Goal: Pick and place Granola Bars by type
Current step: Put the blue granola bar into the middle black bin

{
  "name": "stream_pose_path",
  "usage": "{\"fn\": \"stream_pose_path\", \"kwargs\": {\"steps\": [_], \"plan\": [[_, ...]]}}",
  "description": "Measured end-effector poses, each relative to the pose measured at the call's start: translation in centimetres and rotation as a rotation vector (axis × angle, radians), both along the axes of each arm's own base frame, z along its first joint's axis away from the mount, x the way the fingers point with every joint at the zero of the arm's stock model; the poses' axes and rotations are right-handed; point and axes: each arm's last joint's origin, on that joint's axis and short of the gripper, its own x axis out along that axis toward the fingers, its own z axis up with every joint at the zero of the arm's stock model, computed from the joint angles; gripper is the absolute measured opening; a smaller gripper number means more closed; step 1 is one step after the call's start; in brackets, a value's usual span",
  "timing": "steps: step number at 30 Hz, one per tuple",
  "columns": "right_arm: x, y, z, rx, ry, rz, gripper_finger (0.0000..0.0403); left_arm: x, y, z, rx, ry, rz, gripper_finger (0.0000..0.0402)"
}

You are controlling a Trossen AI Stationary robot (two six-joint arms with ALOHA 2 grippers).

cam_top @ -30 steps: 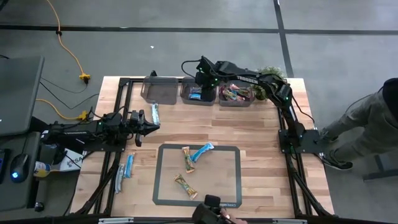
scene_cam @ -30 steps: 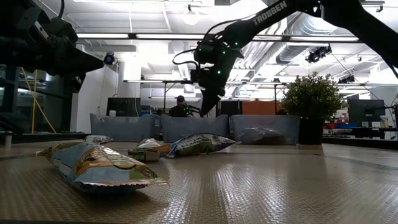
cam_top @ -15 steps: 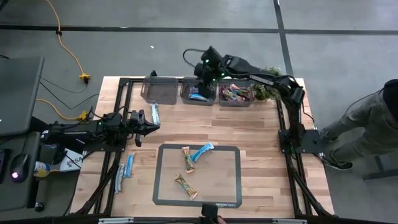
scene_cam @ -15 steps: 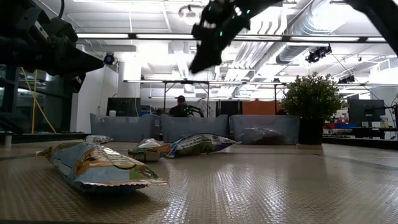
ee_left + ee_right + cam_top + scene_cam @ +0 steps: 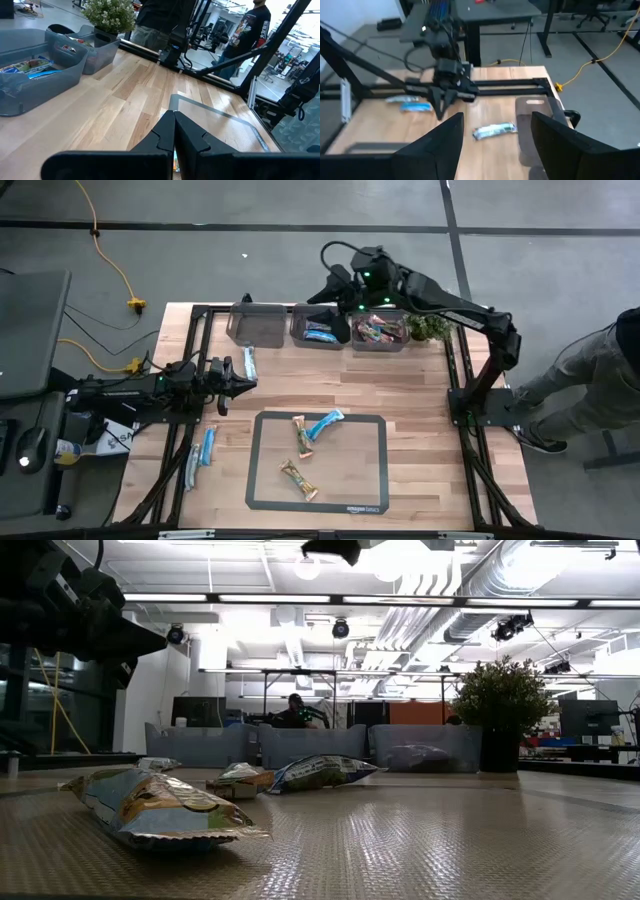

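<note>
The right tool [image 5: 330, 287] hangs high above the middle bin [image 5: 320, 332], fingers spread and empty. The left tool [image 5: 247, 383] rests clenched over the bench [image 5: 420, 430].

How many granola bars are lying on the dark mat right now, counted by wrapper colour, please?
Tan-and-green bars: 2 (the second lies nearer the mat's front edge)
Bright blue bar: 1
Total on the mat: 3
</note>
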Motion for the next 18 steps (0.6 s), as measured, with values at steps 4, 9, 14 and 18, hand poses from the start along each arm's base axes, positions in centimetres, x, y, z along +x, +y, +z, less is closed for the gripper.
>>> {"fn": "stream_pose_path", "kwargs": {"steps": [4, 9, 14, 18], "plan": [[-0.4, 1.9, 1.1, 0.042, -0.029, 0.022, 0.0218, 0.0, 0.0, 0.0, 0.0, 0.0, 0.0, 0.0], [-0.2, 4.2, 1.5, 0.067, -0.035, 0.073, 0.0218, 0.0, 0.0, 0.0, 0.0, 0.0, 0.0, 0.0], [0.7, 7.1, 0.9, 0.057, 0.001, 0.108, 0.0217, 0.0, 0.0, 0.0, 0.0, 0.0, 0.0, 0.0], [1.7, 8.9, -0.5, 0.083, 0.071, 0.136, 0.0217, 0.0, 0.0, 0.0, 0.0, 0.001, 0.0, 0.0]]}}
